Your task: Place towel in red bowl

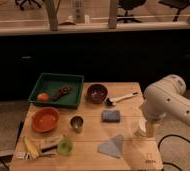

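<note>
Two grey-blue things lie near the gripper (pixel 150 129), and this is the first danger. The towel (pixel 112 146), a thin flat triangle, lies at the front of the wooden table (pixel 85 156), and a thicker rectangular pad (pixel 110 116) lies just behind it. A descent aimed too far back would take the pad instead.

The gripper hangs over the right edge of the table, beside the towel but apart from it. It seems to hold nothing, and I cannot tell whether it is open or closed.

The red bowl (pixel 45 119) stands well apart at the left, with a metal cup (pixel 77 122) between. During the carry, a limp corner of the cloth could knock the cup or stay hanging over the bowl's rim.
</note>
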`<act>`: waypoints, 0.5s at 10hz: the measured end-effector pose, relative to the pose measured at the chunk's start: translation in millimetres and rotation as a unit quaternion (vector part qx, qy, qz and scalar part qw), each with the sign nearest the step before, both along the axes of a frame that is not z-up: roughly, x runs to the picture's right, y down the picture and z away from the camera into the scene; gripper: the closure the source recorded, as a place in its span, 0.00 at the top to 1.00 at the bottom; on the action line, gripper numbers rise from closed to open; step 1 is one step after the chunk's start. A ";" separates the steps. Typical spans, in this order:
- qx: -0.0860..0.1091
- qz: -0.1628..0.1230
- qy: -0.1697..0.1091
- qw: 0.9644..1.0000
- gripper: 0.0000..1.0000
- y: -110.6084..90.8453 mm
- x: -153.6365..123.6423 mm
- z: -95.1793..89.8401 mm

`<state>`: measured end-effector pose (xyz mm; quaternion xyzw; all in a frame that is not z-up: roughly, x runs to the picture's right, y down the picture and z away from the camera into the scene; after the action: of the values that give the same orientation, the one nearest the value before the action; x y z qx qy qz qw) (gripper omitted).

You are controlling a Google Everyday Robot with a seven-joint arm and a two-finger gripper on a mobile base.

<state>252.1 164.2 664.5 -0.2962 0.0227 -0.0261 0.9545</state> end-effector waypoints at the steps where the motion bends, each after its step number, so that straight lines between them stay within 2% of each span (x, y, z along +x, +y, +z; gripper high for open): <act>1: -0.002 -0.004 -0.001 1.000 0.80 5.4 -2.8 -2.4; 5: -0.008 -0.032 -0.015 0.999 0.80 28.6 -29.9 -6.5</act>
<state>222.2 192.8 658.0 -0.3028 0.0177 -0.0612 0.9509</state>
